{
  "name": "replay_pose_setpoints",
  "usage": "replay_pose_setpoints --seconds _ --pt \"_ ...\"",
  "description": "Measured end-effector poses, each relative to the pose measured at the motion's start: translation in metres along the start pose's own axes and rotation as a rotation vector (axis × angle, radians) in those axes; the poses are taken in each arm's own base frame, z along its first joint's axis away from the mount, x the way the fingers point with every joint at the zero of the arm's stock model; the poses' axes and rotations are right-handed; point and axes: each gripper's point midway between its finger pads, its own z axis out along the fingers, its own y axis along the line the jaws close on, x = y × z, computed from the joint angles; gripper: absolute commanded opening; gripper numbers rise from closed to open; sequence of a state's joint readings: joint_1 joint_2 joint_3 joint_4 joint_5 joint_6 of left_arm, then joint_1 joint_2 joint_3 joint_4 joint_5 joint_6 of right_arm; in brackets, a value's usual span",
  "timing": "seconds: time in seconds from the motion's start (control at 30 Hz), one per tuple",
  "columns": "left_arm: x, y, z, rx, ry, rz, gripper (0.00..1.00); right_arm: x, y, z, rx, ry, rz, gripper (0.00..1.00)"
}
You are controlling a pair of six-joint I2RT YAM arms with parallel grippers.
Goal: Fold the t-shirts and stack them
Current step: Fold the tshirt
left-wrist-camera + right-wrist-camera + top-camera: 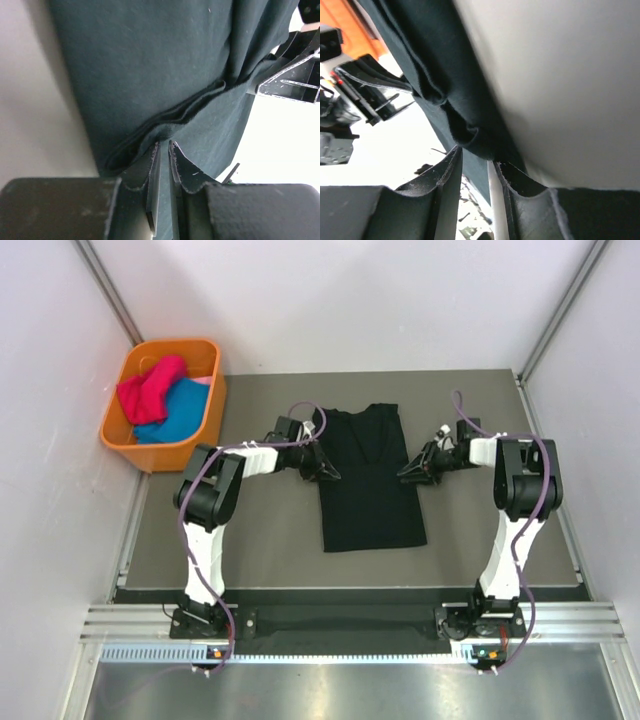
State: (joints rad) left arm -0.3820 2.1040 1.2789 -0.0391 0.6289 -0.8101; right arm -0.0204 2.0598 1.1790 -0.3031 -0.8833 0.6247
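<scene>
A black t-shirt lies flat in the middle of the grey table, collar to the far side. My left gripper is at the shirt's left edge. In the left wrist view its jaws are nearly together, with the shirt's folded edge pinched between them. My right gripper is at the shirt's right edge. In the right wrist view its jaws stand a little apart around a thick bunched fold of the shirt. Each wrist view shows the other gripper beyond the cloth.
An orange bin stands at the table's far left corner. It holds a red garment and a blue one. White walls close in the table at the back and both sides.
</scene>
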Motion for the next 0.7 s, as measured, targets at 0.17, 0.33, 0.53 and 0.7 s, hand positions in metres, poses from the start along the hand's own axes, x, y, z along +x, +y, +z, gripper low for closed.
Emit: replay_pose_setpoints --seconds 0.17,0.33,0.53,0.7 --pt "-0.015 0.011 -0.009 -0.006 -0.031 -0.008 0.18 -0.015 -0.008 -0.015 -0.027 -0.034 0.054 0.29" --pt "-0.024 0.017 -0.021 -0.031 -0.033 0.017 0.25 -0.033 -0.022 -0.036 0.028 -0.104 0.062 0.48" --pt "-0.014 0.008 -0.059 -0.128 -0.078 0.054 0.45 -0.037 -0.031 -0.076 0.247 -0.264 -0.051 0.70" --pt "0.028 -0.017 -0.107 -0.122 -0.161 0.043 0.57 0.007 -0.034 -0.105 0.331 -0.341 -0.081 0.74"
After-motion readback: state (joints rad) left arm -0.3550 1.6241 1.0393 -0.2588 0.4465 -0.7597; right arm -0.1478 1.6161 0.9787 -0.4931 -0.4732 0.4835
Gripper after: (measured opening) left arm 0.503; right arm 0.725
